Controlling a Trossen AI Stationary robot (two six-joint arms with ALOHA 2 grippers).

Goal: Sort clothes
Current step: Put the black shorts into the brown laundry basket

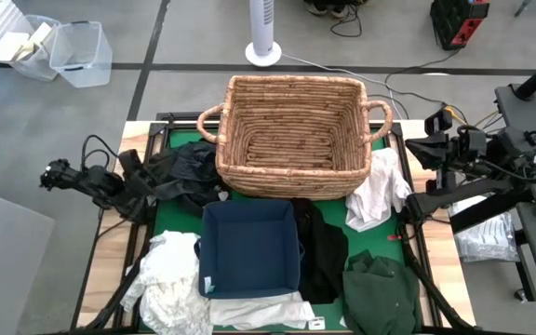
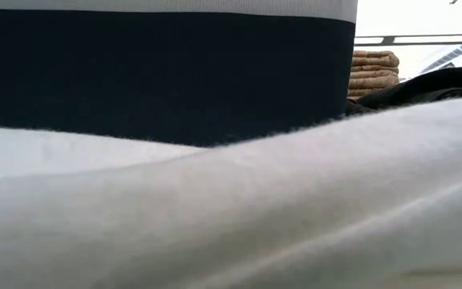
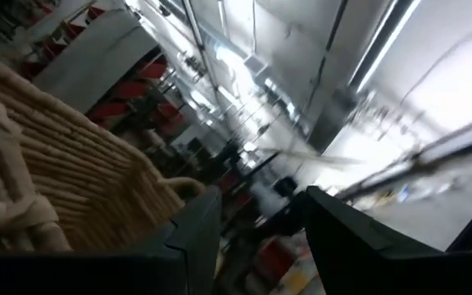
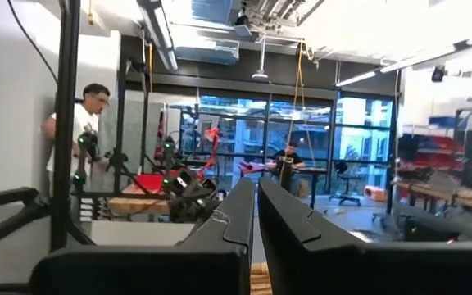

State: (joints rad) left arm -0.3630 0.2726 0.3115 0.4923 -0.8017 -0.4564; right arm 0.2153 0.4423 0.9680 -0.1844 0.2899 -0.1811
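The clothes are lying around the bins on the green table (image 1: pixel 169 223): a white garment (image 1: pixel 170 288) and a dark green garment (image 1: pixel 380 293) at the near edge, a black garment (image 1: pixel 322 247) touching the navy blue fabric bin (image 1: pixel 249 247), and farther back another white garment (image 1: pixel 375 191) and a black garment (image 1: pixel 180 177) beside the wicker basket (image 1: pixel 291 135). The left gripper (image 3: pixel 256 238) is holding its fingers apart near the basket, gripping nothing. The right gripper (image 4: pixel 256 225) is waiting closed and empty at the table's right side.
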